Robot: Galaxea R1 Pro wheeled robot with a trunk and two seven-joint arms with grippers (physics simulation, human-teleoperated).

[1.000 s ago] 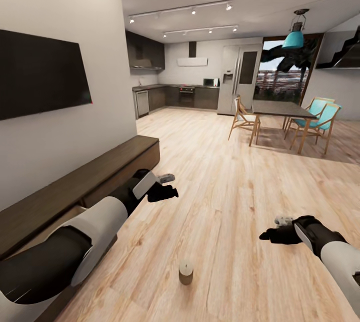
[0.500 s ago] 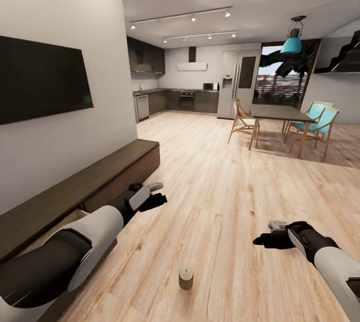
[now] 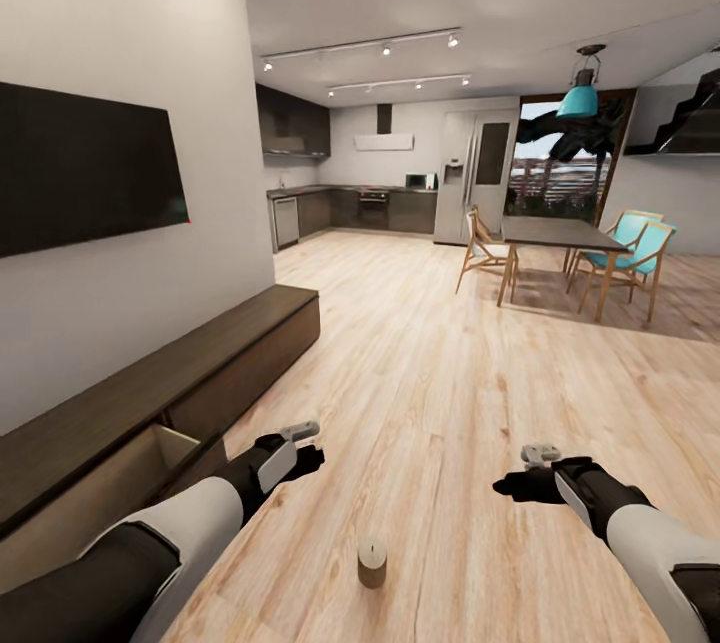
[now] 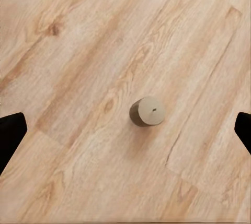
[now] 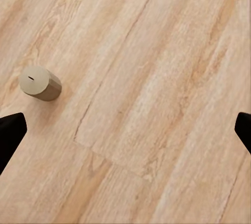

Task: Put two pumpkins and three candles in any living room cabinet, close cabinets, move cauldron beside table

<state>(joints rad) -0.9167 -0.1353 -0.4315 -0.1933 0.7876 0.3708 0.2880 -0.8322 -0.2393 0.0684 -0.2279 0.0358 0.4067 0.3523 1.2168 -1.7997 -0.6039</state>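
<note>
One beige candle stands upright on the wooden floor just ahead of me, between my two arms. My left gripper hovers open over it, and the candle lies between the two dark fingertips in the left wrist view. My right gripper is open too, to the right of the candle, with bare floor between its fingertips. The long dark cabinet runs along the left wall, with one compartment standing open near me. Pumpkins, cauldron and the low table are out of view.
A black TV hangs above the cabinet. A dining table with wooden and teal chairs stands far right. The dark kitchen and a fridge are at the back. Wide wooden floor lies ahead.
Both arms drew back and down toward me, the left one more, ending over the candle. The view shifted a little and the cabinet's open compartment came into sight. The candle has not moved.
</note>
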